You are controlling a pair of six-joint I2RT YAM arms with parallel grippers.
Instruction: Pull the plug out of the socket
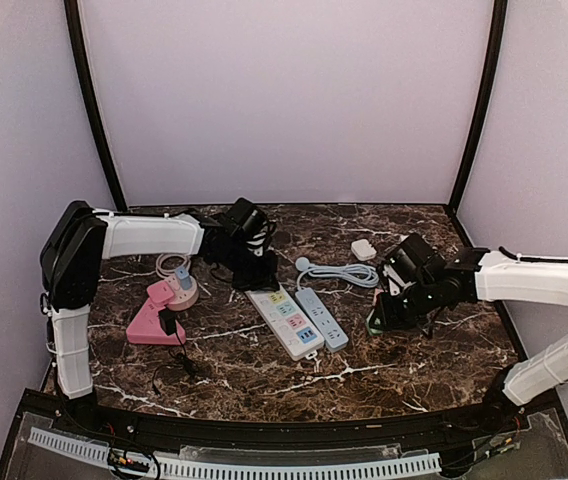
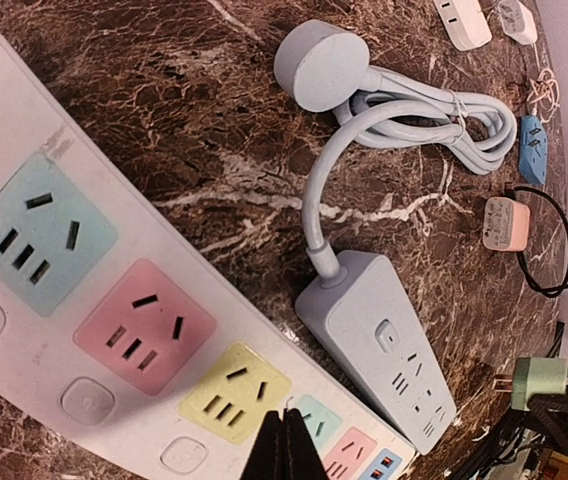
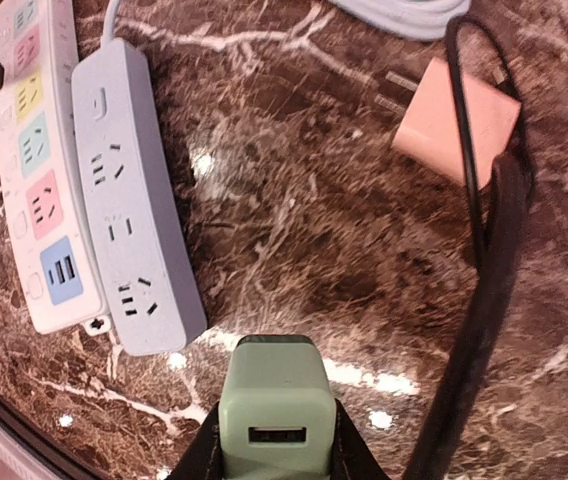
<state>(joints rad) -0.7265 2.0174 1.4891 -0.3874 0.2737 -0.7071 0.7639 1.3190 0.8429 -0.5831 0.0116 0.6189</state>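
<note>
My right gripper [image 3: 269, 445] is shut on a pale green plug [image 3: 269, 400] with a USB port and holds it just above the marble table, clear of every socket. The plug also shows in the top view [image 1: 375, 321] and the left wrist view [image 2: 539, 381], its prongs bare. A grey-blue power strip [image 1: 322, 318] [image 3: 129, 200] lies to its left with empty sockets. My left gripper [image 2: 285, 445] is shut and empty, its tips over the white strip with coloured sockets [image 2: 84, 300] [image 1: 286, 322].
The grey-blue strip's coiled cable [image 1: 349, 272] lies behind it. A pink plug lies behind the green plug. A white adapter [image 1: 364, 249] sits at the back. A pink socket stand [image 1: 154, 322] with a black plug is at the left.
</note>
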